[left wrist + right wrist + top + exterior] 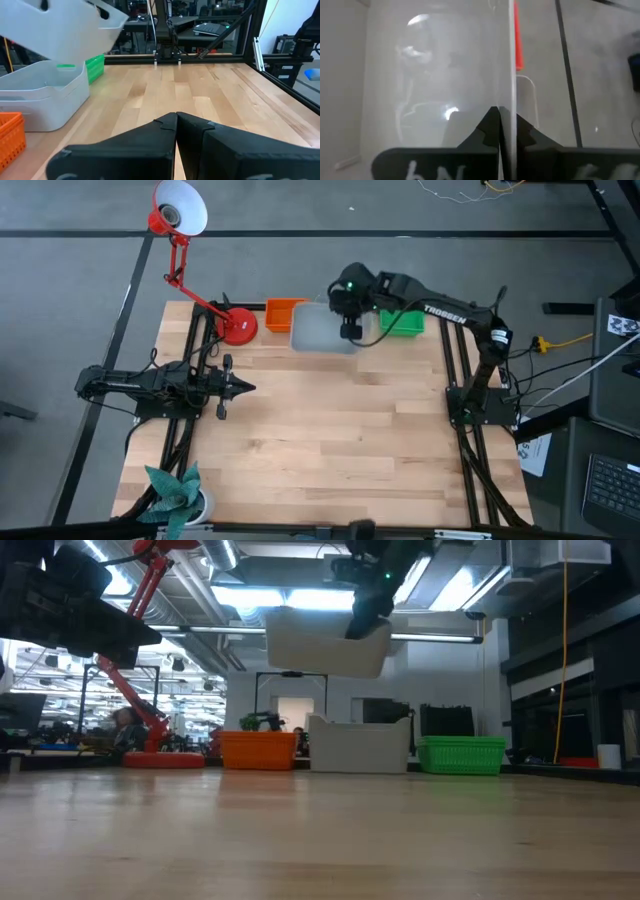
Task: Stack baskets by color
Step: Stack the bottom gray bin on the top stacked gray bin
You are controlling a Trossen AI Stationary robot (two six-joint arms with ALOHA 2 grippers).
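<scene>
The right gripper [350,332] has its jaws closed thin on one wall of a pale grey basket [327,642], holding it in the air above the grey basket [358,747] on the bench [330,430]. That grey basket stands between the orange basket [258,749] and the green basket [461,754]. With only one wall pinched, the held basket may tilt or slip and catch the lower rim, while the left gripper [240,388], jaws shut and empty, waits well apart from the grey basket.

I see a lab or workshop hall, wooden worktable [320,430] on grey floor, exposed ceiling pipes [200,600], strip lights [270,597], desks with a laptop [212,29] behind.
</scene>
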